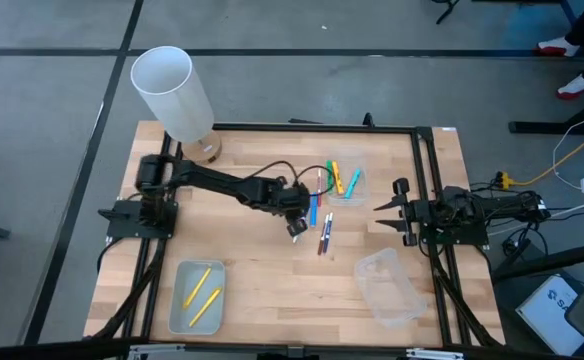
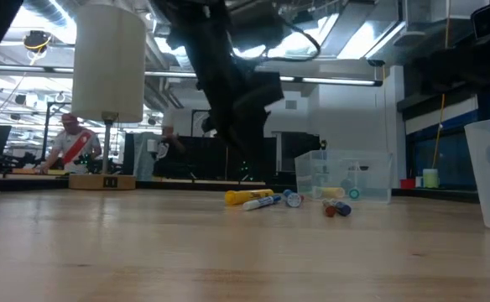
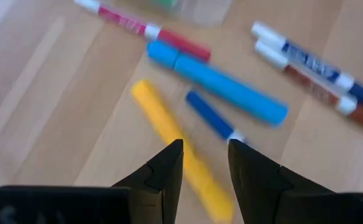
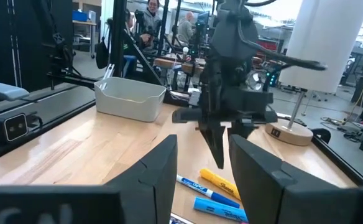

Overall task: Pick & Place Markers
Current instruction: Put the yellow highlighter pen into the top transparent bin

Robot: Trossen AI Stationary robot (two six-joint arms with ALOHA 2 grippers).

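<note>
High view shows the left gripper point(image 1: 295, 232) reaching over loose thin markers point(image 1: 323, 222) on the wooden bench point(image 1: 272, 290), near a clear plastic tray point(image 1: 358, 187) holding more; two yellow markers point(image 1: 200, 294) lie in an opaque grey tray point(image 1: 175, 305) at the near left. Left wrist view adds what the overhead cannot: its jaws stand parted and empty above a yellow marker point(image 3: 172, 140), beside a fat light-blue marker point(image 3: 225, 87). Right gripper point(image 4: 203, 163) waits at the bench's right side, jaws parted, holding nothing. Low view shows a person point(image 2: 70, 148) in the room behind.
</note>
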